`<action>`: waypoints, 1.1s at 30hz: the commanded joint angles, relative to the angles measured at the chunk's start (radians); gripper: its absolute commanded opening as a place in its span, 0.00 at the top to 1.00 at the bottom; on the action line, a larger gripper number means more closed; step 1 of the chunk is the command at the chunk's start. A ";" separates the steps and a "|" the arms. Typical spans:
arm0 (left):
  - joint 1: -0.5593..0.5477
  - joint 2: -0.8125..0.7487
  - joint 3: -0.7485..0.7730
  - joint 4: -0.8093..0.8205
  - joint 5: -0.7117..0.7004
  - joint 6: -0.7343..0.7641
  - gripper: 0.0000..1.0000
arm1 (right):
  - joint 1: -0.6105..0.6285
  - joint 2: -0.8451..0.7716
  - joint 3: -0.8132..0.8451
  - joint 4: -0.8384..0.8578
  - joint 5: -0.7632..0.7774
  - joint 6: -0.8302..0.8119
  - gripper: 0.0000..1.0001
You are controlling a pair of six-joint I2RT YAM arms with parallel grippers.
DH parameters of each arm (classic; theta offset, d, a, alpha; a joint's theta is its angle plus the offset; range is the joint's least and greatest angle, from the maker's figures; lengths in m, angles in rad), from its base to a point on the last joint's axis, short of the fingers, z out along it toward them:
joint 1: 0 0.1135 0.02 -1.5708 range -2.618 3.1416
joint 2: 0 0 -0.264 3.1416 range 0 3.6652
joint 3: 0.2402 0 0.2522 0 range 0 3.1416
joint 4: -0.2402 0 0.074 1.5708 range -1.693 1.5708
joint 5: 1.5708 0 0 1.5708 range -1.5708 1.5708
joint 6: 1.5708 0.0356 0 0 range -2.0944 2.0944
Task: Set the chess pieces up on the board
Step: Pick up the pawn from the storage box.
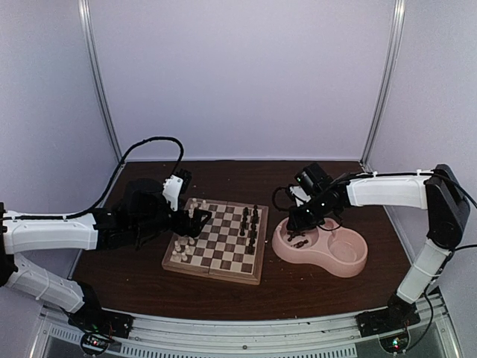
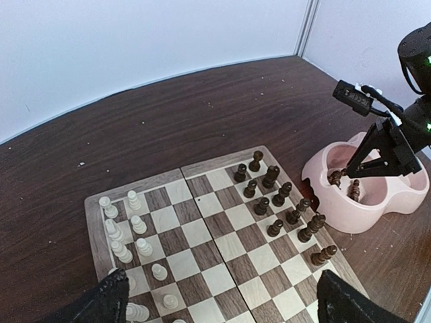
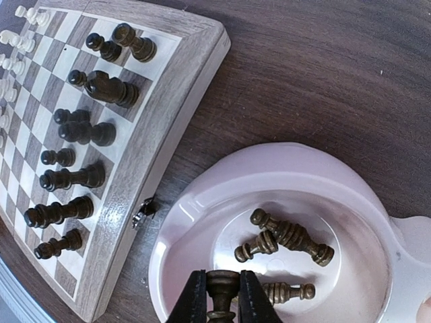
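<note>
10 dark pieces [image 2: 281, 194] on board [image 2: 202, 232], 3 in bowl [image 3: 269, 161], 1 in right jaws

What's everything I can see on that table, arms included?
table: one, dark brown, under everything.
board: one, light and dark brown checks, table centre.
cream pieces: about ten, cream, board's left side.
dark pieces: about ten, dark brown, board's right side.
pink double bowl: one, pink, right of the board.
loose dark pieces: three, dark brown, lying in the bowl's board-side cup.
left gripper: one, black, open over the cream side.
right gripper: one, black, shut on the held dark piece in the bowl.
</note>
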 commanded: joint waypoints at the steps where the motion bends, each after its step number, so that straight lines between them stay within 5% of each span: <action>1: 0.004 -0.006 0.014 0.036 -0.003 0.015 0.03 | -0.006 -0.055 -0.013 0.023 0.028 -0.012 0.91; 13: 0.004 -0.034 0.000 0.045 0.000 0.013 0.03 | 0.001 -0.135 -0.031 -0.024 -0.121 -0.030 0.90; 21: 0.004 -0.054 -0.015 0.057 -0.016 0.008 0.03 | 0.138 -0.164 0.008 -0.106 -0.145 -0.008 0.87; 33: 0.018 -0.090 -0.052 0.065 -0.133 -0.041 0.02 | 0.342 0.067 0.265 -0.203 -0.039 0.006 0.88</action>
